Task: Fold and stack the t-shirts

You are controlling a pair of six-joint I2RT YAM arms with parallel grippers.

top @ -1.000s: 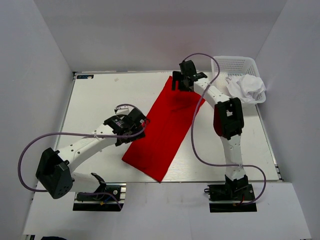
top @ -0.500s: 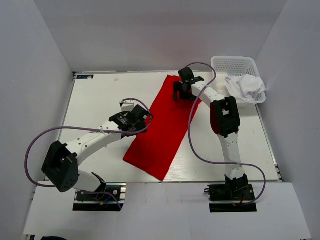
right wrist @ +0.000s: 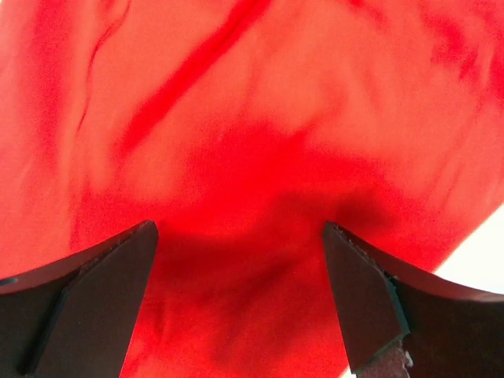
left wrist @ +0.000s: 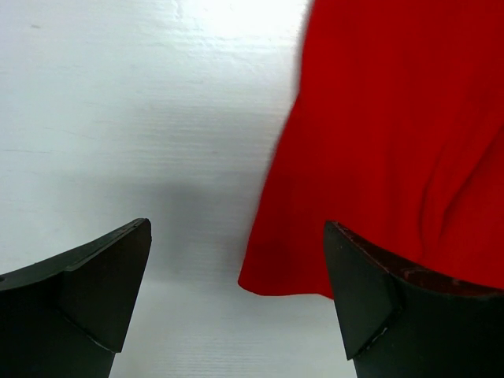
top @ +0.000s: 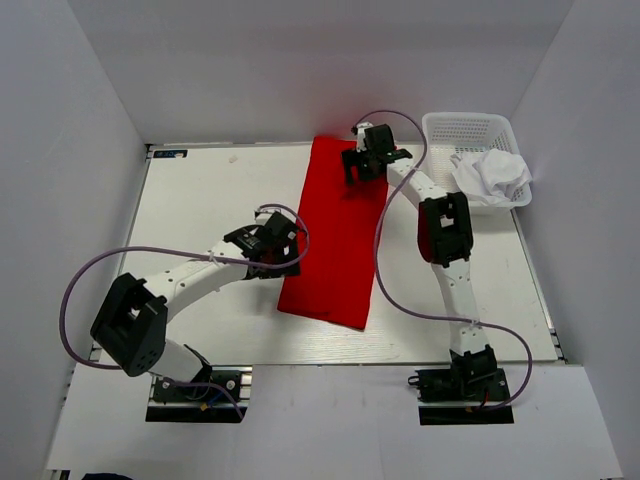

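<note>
1. On a white table (top: 200, 200) walled in by white panels, two robot arms work over a red t-shirt (top: 335, 235), which lies as a long, narrow strip down the middle of the surface, from the far edge toward the near one.
2. At the strip's far end, the right gripper (top: 358, 167) hangs over the cloth; the wrist view shows its fingers (right wrist: 102, 291) spread wide, with wrinkled red fabric (right wrist: 252, 142) filling the space between and beyond them and nothing clamped.
3. Along the strip's left edge, about halfway down, the left gripper (top: 283, 248) straddles the border of the shirt. Its fingers (left wrist: 94, 283) are likewise wide apart: one over bare table, the other over red cloth (left wrist: 394, 142), whose edge and a rounded corner lie between them.
4. At the table's far right corner, a white t-shirt (top: 492, 175) sits crumpled in a white mesh basket (top: 470, 120), spilling over its near rim, well apart from both grippers.
</note>
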